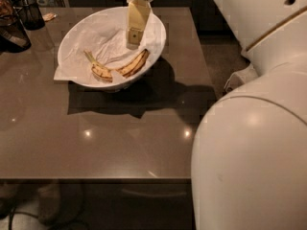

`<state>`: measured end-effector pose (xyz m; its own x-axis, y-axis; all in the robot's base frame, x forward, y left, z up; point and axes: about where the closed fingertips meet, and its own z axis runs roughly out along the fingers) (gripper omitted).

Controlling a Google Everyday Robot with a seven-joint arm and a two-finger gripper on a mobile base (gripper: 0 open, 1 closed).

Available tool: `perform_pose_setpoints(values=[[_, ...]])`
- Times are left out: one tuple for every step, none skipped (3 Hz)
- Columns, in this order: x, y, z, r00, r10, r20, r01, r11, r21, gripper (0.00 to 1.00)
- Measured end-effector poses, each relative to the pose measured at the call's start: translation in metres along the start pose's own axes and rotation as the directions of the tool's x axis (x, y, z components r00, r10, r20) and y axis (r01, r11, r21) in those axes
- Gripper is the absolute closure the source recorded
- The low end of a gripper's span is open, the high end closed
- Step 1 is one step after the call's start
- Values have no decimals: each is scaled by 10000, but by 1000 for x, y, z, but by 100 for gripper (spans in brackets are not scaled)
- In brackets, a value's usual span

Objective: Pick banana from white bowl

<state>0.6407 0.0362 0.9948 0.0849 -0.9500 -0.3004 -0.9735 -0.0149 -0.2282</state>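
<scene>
The white bowl [68, 41] stands on the far middle of the brown table, lined with a crumpled white paper sheet [98, 38]. The banana [132, 65], yellow and streaked brown, lies curved in the bowl's near part, its thin stem [89, 57] pointing to the far left. My gripper [134, 36] hangs pointing down over the bowl's far right part. It is well above the paper, a little behind the banana's right end, and is apart from the banana.
The brown table [96, 143] reaches to the near edge. Dark containers [29, 11] [12, 32] stand at the far left corner, with a small scrap [48, 17] beside them. My white arm body [249, 147] fills the right side of the view.
</scene>
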Motion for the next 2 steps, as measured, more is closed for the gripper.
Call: perform_pose_setpoints(values=[[-7,-1,17,9996,255,116,-251,9991,-342,15],[-16,-2,28,9992,364,139,-356,9978,-561,24]])
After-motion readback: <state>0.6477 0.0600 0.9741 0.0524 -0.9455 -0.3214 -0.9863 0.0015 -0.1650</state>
